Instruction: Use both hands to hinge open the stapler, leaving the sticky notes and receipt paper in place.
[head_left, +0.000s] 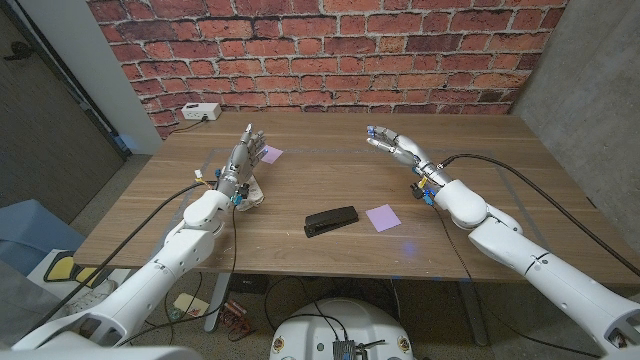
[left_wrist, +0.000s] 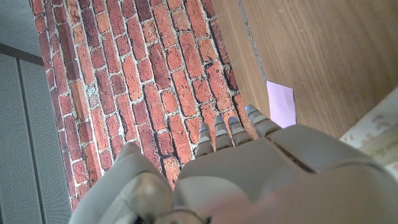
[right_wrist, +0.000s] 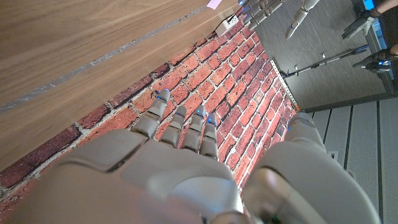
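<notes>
The stapler (head_left: 331, 221) is lying crosswise on the worktop (head_left: 330, 160), nearer the right robot hand than the left robot hand; both are hovering open, holding nothing

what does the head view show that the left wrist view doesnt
Head view alone: the closed black stapler lying on the table, a purple sticky note to its right, the right hand raised and empty, and a white box at the table's far edge. Left wrist view alone: grey wall panels beside the bricks. Both: the left hand, the brick wall, and the far sticky note.
</notes>
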